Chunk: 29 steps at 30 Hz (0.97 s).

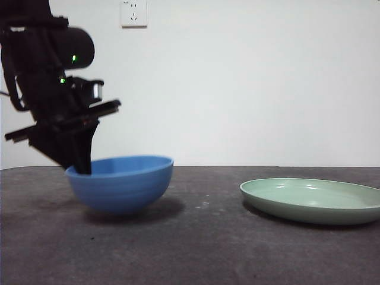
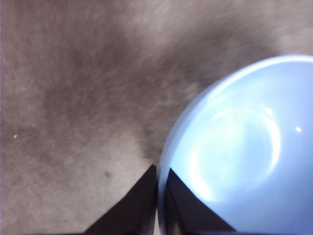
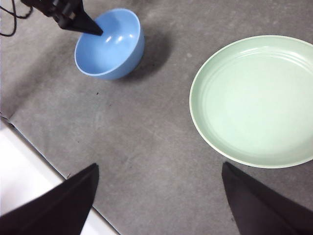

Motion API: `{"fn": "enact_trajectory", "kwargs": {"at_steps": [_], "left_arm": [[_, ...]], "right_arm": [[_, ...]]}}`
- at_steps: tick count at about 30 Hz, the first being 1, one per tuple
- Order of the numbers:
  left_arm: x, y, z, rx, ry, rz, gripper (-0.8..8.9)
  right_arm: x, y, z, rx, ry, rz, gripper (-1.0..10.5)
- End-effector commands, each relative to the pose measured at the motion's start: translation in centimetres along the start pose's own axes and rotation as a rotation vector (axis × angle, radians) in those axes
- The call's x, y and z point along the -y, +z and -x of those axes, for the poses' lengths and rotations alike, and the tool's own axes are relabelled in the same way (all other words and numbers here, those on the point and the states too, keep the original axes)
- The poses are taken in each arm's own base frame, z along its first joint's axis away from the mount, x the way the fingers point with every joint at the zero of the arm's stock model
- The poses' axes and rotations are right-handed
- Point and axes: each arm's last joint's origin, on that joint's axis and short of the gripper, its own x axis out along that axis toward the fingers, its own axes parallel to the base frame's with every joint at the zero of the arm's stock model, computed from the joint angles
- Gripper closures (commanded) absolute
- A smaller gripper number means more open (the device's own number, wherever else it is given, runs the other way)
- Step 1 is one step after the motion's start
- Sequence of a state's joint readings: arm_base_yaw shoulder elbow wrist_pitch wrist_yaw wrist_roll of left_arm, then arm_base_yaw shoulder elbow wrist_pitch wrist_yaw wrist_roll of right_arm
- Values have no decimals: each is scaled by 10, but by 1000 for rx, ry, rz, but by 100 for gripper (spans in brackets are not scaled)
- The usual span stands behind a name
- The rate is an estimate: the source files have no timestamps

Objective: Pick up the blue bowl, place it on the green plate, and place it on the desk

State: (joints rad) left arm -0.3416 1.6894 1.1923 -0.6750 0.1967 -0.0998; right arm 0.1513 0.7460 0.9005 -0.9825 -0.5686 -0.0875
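Note:
The blue bowl [image 1: 122, 187] hangs just over the left of the dark desk [image 1: 208, 249], tilted, its rim lower on the gripper's side. My left gripper [image 1: 80, 163] is shut on that rim. The left wrist view shows the left gripper [image 2: 159, 181] with one jaw inside the blue bowl [image 2: 244, 147] and one outside. Empty and flat, the green plate [image 1: 309, 199] lies to the right. From high over the desk, my right gripper [image 3: 160, 166] stands open and holds nothing. Its view takes in the blue bowl [image 3: 110, 44], the left gripper [image 3: 93, 30] and the green plate [image 3: 254, 98].
A white wall with a socket [image 1: 133, 13] stands behind the desk. Bare desk [image 3: 146, 112] separates bowl and plate. The desk's edge and a white surface [image 3: 19, 161] show in the right wrist view.

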Motion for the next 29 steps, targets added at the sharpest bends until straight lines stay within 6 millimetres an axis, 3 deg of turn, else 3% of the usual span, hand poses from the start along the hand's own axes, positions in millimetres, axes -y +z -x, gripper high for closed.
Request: {"fn": "enact_trajectory", "kwargs": {"at_steps": [1,8,14,20,29], "left_arm": [[16,16,24,100,-26,-18,798],[63,32,50,180,-94,-114,799],[100,39,55,248,-166,-156,798],[128,54,35,225,-197,-181,798],[181,81,-19,154,-228,-253,798]], "right_arm": [[-1,5,3,21,-12,-9,543],[-4,2,10,52,-85,-44,543],[-13,-4,24,115,-109,-70,543],[-26,-8,47,171,-177,-77,543],[-44,-4,80,201,-258,-63,543]]}}
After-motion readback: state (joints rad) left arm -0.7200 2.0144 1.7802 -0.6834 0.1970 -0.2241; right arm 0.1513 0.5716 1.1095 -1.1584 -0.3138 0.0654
